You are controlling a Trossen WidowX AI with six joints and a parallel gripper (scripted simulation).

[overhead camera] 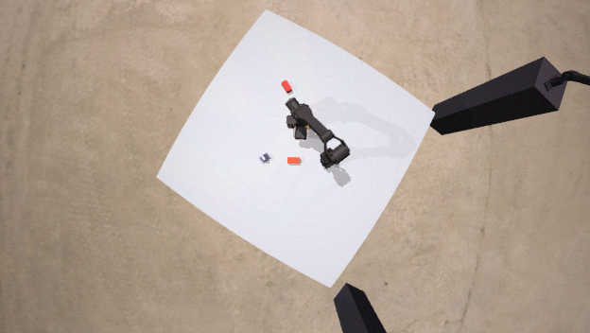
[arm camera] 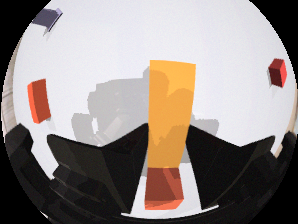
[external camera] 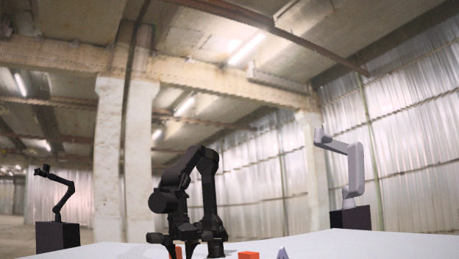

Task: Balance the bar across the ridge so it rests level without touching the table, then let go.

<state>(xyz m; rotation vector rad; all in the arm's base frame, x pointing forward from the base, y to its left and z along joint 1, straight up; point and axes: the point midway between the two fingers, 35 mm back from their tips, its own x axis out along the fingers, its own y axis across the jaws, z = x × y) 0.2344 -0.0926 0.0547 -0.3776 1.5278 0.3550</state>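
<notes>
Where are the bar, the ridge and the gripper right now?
bar (arm camera: 172, 112): wrist view, orange upper face.
ridge (overhead camera: 266, 157): top view, its middle.
gripper (arm camera: 166, 156): wrist view, between the fingers, shut on the bar.

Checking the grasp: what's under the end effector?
The orange bar sits between the end effector fingers on the white table; its near end looks darker, and the contact points are hidden.

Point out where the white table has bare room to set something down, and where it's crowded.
The wide stretch of the table between the orange-red block and the near corner looks bare, as does the strip along the left edge beyond the ridge. It is crowded mid-table: the gripper, shut on the bar, the arm's base, and the red block.
</notes>
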